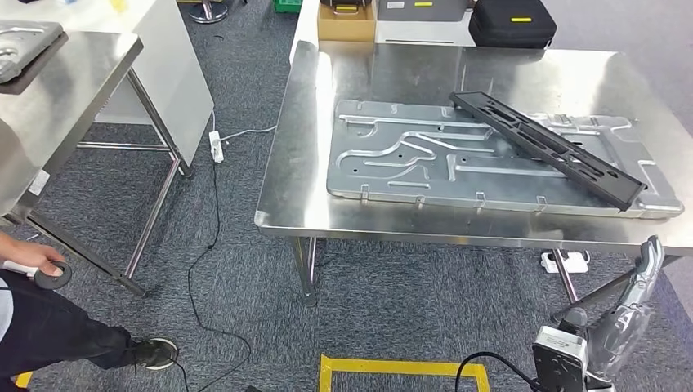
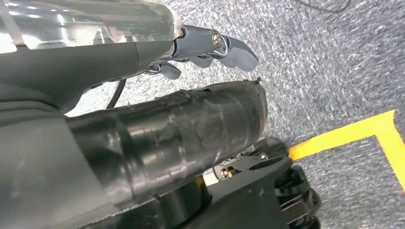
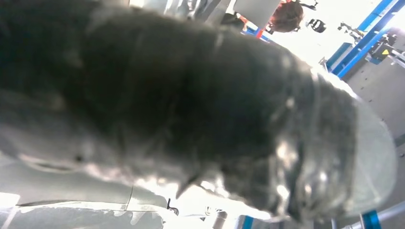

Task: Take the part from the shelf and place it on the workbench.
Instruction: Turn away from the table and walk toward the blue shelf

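Observation:
A long black plastic frame part lies slantwise on a stamped silver metal plate, which rests flat on the steel workbench. My right hand hangs low beside the bench's near right corner, below the tabletop, fingers stretched out and holding nothing. In the right wrist view its dark thumb is blurred and close to the lens. My left hand hangs over the grey carpet; its metal fingers and taped thumb stand apart with nothing between them.
A steel shelf table stands at the left. A person stands at the lower left, a hand on a black ring. A black case and a cardboard box sit behind the bench. Cables, a power strip and yellow floor tape lie on the carpet.

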